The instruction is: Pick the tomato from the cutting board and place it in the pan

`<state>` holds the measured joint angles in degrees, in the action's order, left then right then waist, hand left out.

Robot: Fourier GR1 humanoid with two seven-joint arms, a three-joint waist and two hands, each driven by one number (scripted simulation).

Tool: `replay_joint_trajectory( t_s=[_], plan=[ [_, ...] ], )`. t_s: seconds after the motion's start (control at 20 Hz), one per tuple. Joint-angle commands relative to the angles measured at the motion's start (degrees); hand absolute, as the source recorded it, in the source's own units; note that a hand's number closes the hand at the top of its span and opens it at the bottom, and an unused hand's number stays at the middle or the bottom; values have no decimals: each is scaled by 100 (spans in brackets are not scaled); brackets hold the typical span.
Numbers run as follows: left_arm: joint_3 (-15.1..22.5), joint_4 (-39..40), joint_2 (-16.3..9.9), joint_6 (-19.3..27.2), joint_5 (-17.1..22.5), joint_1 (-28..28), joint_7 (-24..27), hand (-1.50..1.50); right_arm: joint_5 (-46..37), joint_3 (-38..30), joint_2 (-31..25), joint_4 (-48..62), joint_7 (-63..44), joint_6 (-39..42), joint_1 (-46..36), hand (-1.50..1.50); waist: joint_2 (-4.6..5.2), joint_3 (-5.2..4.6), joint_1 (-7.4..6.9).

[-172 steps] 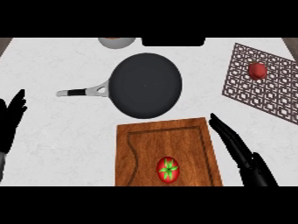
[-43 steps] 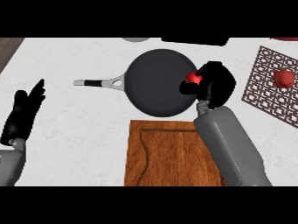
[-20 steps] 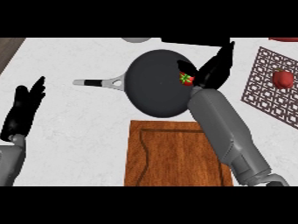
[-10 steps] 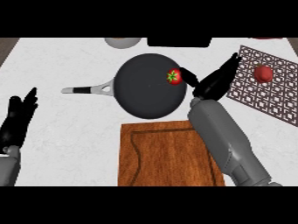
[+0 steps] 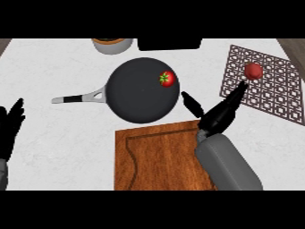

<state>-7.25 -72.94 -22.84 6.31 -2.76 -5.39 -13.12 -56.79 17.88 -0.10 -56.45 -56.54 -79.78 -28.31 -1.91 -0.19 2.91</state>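
Between board and trivet, right hand: the right hand (image 5: pixel 217 114) sits just past the far right corner of the cutting board (image 5: pixel 158 156), fingers straight and spread, thumb splayed toward the pan; it holds nothing.
Left hand: the left hand (image 5: pixel 3 134) rests at the view's left edge, fingers up and relaxed, apart from everything.
Tomato: the tomato (image 5: pixel 167 78) lies inside the pan (image 5: pixel 141 89), on its far right part close to the rim, well apart from the right hand.
Tomato's pointing: its green stem star faces mostly up, tilted to the view's left, toward the pan's middle, so the stem axis stands nearer upright than flat (it is near round, so no long axis to speak of).
Pan: dark and round, its grey handle reaches left over the white surface (image 5: pixel 56 125).
Board: wooden, grooved, with nothing on it.
Other things: a red, round item (image 5: pixel 253 70) sits on the brown lattice trivet (image 5: pixel 267 87) to the right; a bowl (image 5: pixel 112 44) stands beyond the pan.
Progress: judged from how things lie, pick and place look done; what seems left is only drawing the right arm clear.
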Motion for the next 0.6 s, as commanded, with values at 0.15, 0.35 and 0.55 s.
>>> replay_joint_trajectory(
  t_s=[0.15, 0.35, 0.55],
  plan=[
    [-116, -22, -59, 13, 22, 133, -1, 0, -545, 761, 10, -2064, -3, 256, 2084, -150, 12, -6, 200],
    [-104, -197, -50, -59, 78, 188, -64, 0, -1117, 927, 10, -3392, 10, 713, 3138, -150, 46, -6, 120],
    [-48, -294, 48, 13, 33, 168, -90, 0, -1682, 1411, -33, -4818, 302, 829, 4760, -150, 95, 1, 77]
  ],
)
